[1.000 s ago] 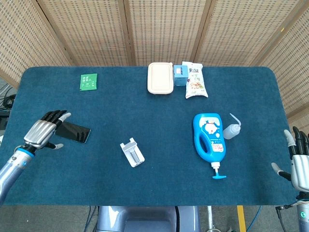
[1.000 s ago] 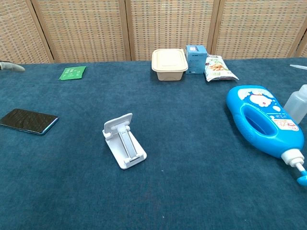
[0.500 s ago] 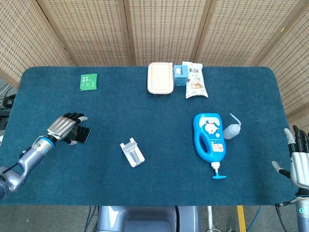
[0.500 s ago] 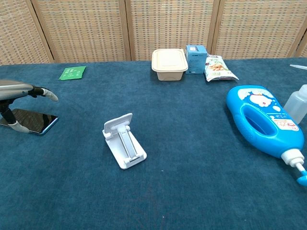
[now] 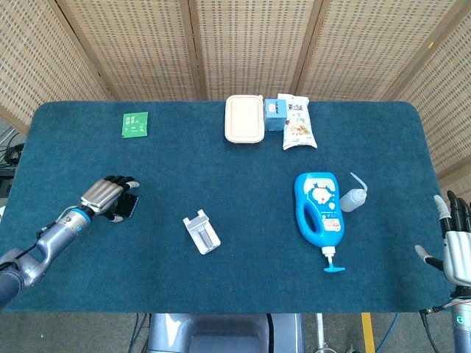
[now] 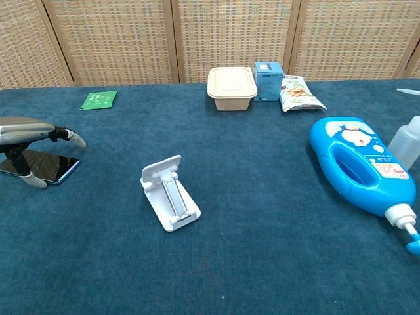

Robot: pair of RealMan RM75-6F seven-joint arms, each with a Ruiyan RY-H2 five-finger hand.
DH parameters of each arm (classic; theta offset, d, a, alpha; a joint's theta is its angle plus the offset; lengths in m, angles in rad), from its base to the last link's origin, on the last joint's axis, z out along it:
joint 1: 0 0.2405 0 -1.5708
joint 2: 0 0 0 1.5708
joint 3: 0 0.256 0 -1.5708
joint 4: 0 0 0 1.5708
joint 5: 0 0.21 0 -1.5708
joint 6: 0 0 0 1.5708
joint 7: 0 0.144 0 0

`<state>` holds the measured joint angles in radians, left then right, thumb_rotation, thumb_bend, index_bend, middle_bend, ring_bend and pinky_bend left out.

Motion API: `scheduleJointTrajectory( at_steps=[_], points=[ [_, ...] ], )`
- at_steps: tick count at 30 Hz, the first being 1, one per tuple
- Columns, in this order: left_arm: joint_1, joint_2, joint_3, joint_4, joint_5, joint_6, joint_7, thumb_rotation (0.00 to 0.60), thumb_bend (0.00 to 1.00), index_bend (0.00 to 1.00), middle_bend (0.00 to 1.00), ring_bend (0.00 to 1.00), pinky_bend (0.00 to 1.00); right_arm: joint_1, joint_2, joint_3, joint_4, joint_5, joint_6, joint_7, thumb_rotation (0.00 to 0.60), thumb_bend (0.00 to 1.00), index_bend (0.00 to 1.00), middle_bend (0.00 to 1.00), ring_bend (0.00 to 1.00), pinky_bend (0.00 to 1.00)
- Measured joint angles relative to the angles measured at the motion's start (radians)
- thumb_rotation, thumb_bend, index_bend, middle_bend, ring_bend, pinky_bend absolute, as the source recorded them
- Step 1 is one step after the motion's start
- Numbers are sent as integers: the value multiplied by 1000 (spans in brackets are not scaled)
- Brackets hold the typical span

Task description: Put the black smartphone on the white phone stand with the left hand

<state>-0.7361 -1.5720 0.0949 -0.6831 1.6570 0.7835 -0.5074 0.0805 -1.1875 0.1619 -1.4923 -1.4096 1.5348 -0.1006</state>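
The black smartphone lies flat on the blue table cloth at the left, mostly covered in the head view, where only its right end shows. My left hand arches over the smartphone, fingers curved above its far side and thumb down at its near edge, and the chest view shows this hand with the phone still flat on the cloth. The white phone stand sits to the right of the phone, near the table's middle. My right hand hangs at the table's right front corner, fingers spread and empty.
A blue detergent bottle lies right of centre with a small squeeze bottle beside it. At the back stand a beige lunch box, a blue carton and a snack bag. A green packet lies back left.
My left hand has moved right and down over the smartphone, covering most of it. The phone has not shifted. The right hand stays put.
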Motion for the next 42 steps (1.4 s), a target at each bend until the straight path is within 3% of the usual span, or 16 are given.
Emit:
scheduleJointTrajectory(
  at_steps=[9, 15, 18, 33, 42],
  points=[
    [-5, -8, 19, 14, -7, -5, -5, 600, 47, 223, 187, 177, 201, 2, 0, -3, -2, 0, -4, 0, 600, 98, 0, 0, 0, 0],
    [0, -16, 16, 16, -20, 1, 13, 600, 88, 372, 392, 395, 350, 2, 2, -5, -3, 0, -7, 6, 600, 97, 0, 0, 0, 0],
    [12, -25, 7, 32, -35, 19, 46, 600, 92, 423, 427, 433, 383, 2, 4, -5, -4, 0, -8, 10, 600, 99, 0, 0, 0, 0],
    [33, 15, -18, -33, -55, 116, 39, 600, 108, 445, 437, 447, 394, 2, 8, -9, -10, 0, -11, 12, 600, 99, 0, 0, 0, 0],
    [24, 84, -38, -184, -44, 195, 26, 600, 107, 446, 437, 447, 394, 4, 7, -9, -10, 6, -16, 5, 600, 101, 0, 0, 0, 0]
  ],
)
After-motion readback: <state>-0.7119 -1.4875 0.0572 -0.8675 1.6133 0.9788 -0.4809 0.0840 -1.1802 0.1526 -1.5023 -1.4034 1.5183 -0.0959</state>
